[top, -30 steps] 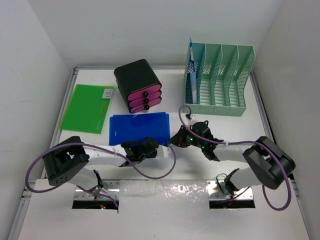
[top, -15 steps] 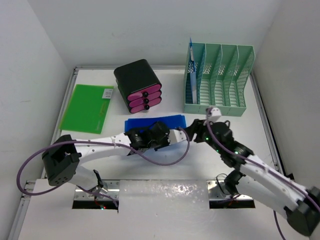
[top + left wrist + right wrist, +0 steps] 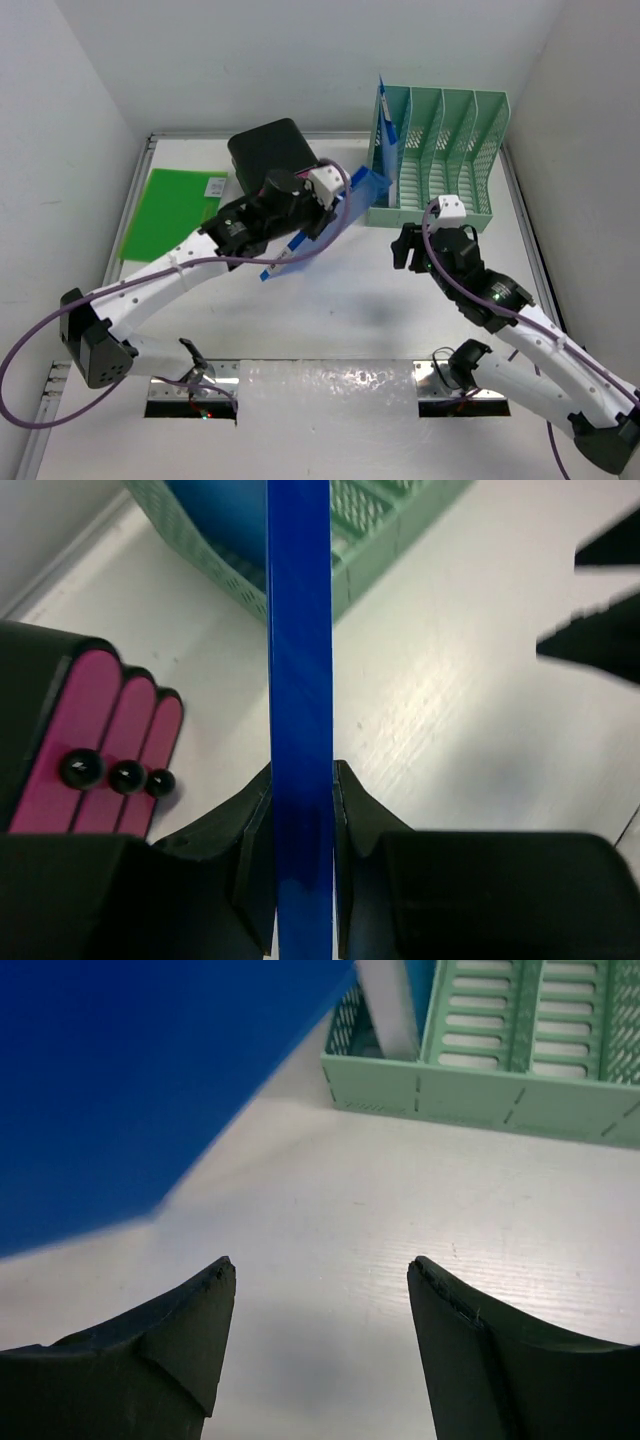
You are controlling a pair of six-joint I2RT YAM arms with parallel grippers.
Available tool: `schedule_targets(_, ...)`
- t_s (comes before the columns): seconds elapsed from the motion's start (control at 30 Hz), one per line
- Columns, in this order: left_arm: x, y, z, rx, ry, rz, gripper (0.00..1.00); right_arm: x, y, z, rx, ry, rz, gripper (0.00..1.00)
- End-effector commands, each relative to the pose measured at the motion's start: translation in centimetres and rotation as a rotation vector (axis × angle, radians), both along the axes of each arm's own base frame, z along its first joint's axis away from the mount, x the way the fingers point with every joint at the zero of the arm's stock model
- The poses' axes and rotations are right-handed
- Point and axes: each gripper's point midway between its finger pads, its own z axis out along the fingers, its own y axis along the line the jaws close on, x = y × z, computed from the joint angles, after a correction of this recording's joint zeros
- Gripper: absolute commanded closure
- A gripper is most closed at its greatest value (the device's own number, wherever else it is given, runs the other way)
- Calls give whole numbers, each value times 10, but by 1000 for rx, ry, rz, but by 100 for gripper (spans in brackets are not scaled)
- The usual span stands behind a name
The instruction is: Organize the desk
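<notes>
The left claw (image 3: pixel 302 785) pinches the blue folder (image 3: pixel 298 600) by one thin edge above the counter (image 3: pixel 340 320). It may pivot and snag the green rack (image 3: pixel 445 205), whose slot looks partly occupied. The right claw (image 3: pixel 320 1290) gapes empty.

No lettering you can read in any view, one small white sticker (image 3: pixel 215 186) on the far corner of the green folder (image 3: pixel 165 220), lying at the left of the desk (image 3: pixel 330 320), its print too small for you to make out
</notes>
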Motion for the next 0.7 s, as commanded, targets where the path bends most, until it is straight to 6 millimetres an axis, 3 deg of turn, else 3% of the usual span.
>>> schedule_targets(0.0,15,5,59,-198,-19,82,100,9,13,39,25,-88,56,32)
schedule_targets(0.03,19,7,68,-232,-25,96,100,13,23,50,57,-118,87,32)
schedule_targets(0.1,32,13,73,-285,7,156,100,13,47,49,79,-101,183,32)
schedule_targets(0.13,39,15,82,-316,-1,179,100,14,57,59,93,-115,208,32)
schedule_targets(0.17,52,21,81,-326,7,235,100,18,65,53,65,-96,220,32)
schedule_targets(0.27,69,32,89,-334,-12,335,100,15,96,72,52,-138,288,32)
schedule_targets(0.3,71,34,89,-338,-15,351,100,13,116,77,45,-152,319,31)
schedule_targets(0.47,74,38,89,-393,18,418,100,10,172,92,-18,-239,372,29)
schedule_targets(0.5,76,38,91,-407,20,432,100,7,192,96,-22,-262,389,28)
schedule_targets(0.57,80,41,92,-444,36,483,100,1,212,98,-67,-287,425,28)
schedule_targets(0.6,82,42,93,-453,41,504,100,3,218,109,-65,-300,417,28)
schedule_targets(0.67,82,44,94,-482,57,530,100,13,224,98,-124,-283,373,28)
